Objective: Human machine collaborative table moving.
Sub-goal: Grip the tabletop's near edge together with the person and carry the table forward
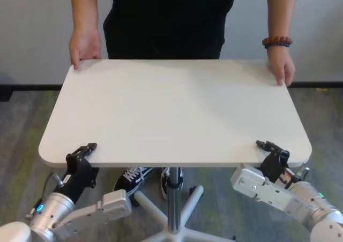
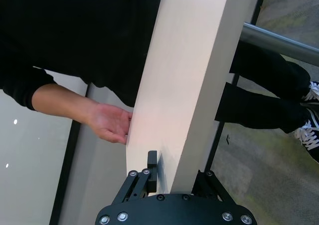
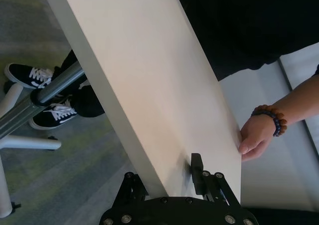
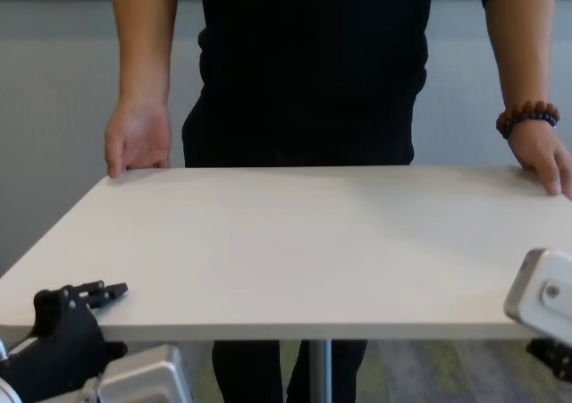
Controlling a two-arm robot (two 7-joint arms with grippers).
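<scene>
The white table [image 1: 171,108] stands between me and the human [image 1: 166,22]. My left gripper [image 1: 86,151] is shut on the table's near edge by the left corner, one finger [image 2: 152,165] on top and the other underneath. My right gripper [image 1: 270,149] is shut on the near edge by the right corner in the same way, its upper finger [image 3: 197,167] lying on the top. The human holds the far edge with both hands, one hand [image 1: 84,46] at the far left corner and the hand with the bead bracelet [image 1: 281,65] at the far right corner.
Under the top, a silver centre pole [image 1: 172,193] runs down to a white star-shaped base [image 1: 155,212]. The human's black shoes [image 1: 131,178] show beside the pole. Grey-green carpet [image 1: 21,124] lies all around, and a pale wall stands behind the human.
</scene>
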